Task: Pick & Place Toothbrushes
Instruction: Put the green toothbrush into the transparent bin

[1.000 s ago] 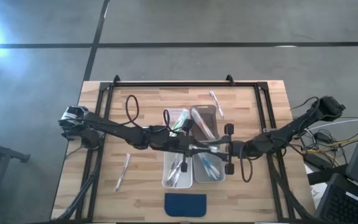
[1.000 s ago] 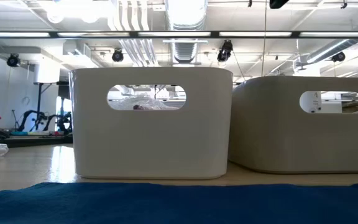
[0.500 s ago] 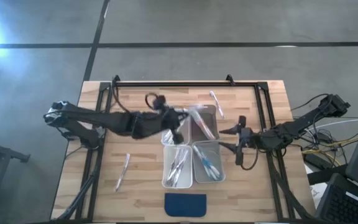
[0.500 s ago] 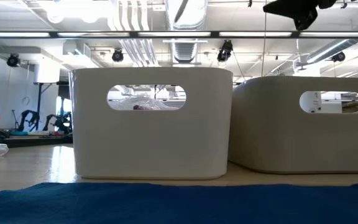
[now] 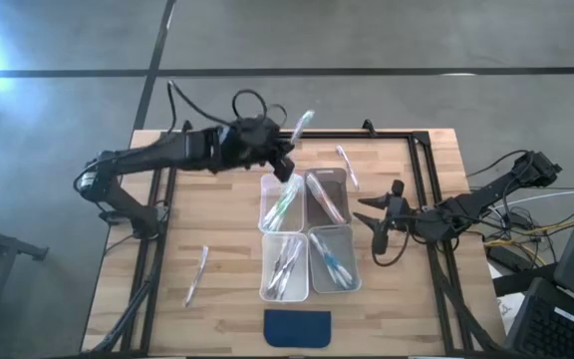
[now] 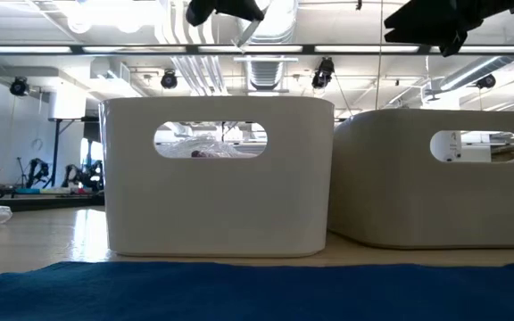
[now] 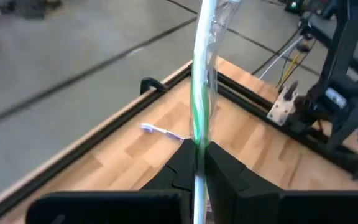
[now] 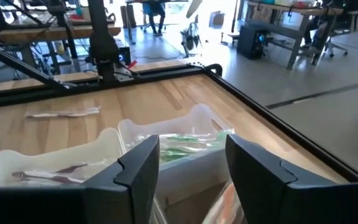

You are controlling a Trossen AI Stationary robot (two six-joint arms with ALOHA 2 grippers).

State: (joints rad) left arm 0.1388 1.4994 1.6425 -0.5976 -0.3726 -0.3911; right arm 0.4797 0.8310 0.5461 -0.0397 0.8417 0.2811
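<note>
Toothbrushes (image 5: 285, 267) fill four bins (image 5: 331, 197) at the frame's centre; one wrapped toothbrush (image 5: 301, 127), green-accented, is pinched in the left pincer (image 5: 285, 152) above the tabletop's (image 5: 227, 289) far edge, upper centre. The right pincer (image 5: 375, 221), fingers spread and empty, hangs right of the bins. Loose brushes lie lower left (image 5: 196, 275) and beside the upper right bin (image 5: 346, 165). A blue pad (image 5: 298, 328) sits bottom centre.

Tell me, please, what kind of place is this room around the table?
Probably a robotics lab or workshop in an industrial hall. The low view shows exposed ceiling ducts and strip lights. The right wrist view shows workbenches and office chairs beyond the wooden table.
</note>
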